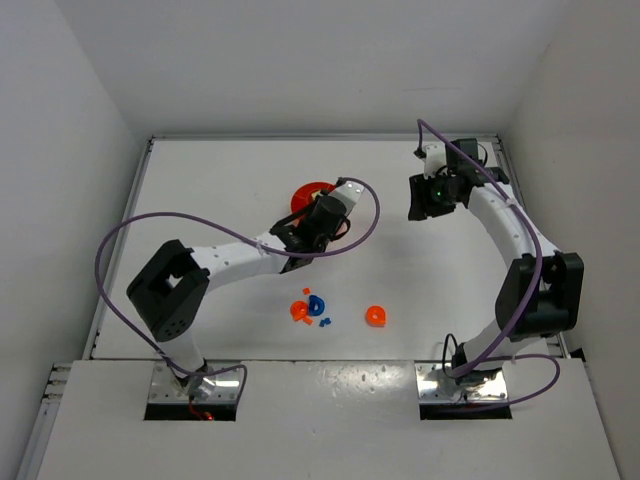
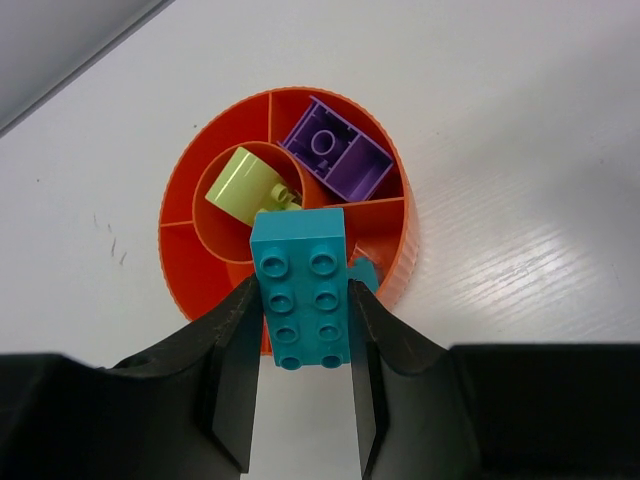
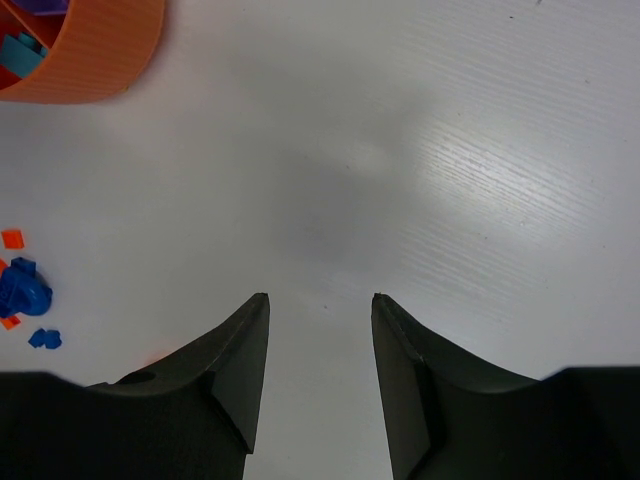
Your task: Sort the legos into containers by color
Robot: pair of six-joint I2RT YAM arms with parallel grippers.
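The left fingers [image 2: 235, 340] pinch a cyan brick [image 2: 302, 290] by its long sides, its far end over the 6 o'clock rim of the orange dish [image 2: 180, 270]; beyond it a lime brick [image 2: 245, 187] lies in the middle compartment, a purple brick [image 2: 337, 155] at 1 o'clock. The right fingers [image 3: 235, 350] stand apart, empty, above the counter [image 3: 450, 150], loose blue pieces [image 3: 22, 290] at their 9 o'clock.

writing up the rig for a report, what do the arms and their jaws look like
Left arm and right arm: white links with boxy black joint housings, each trailing a loose purple cable, on silver base plates. A green light shows at the right wrist. Jaws are plain black tapered wedges.
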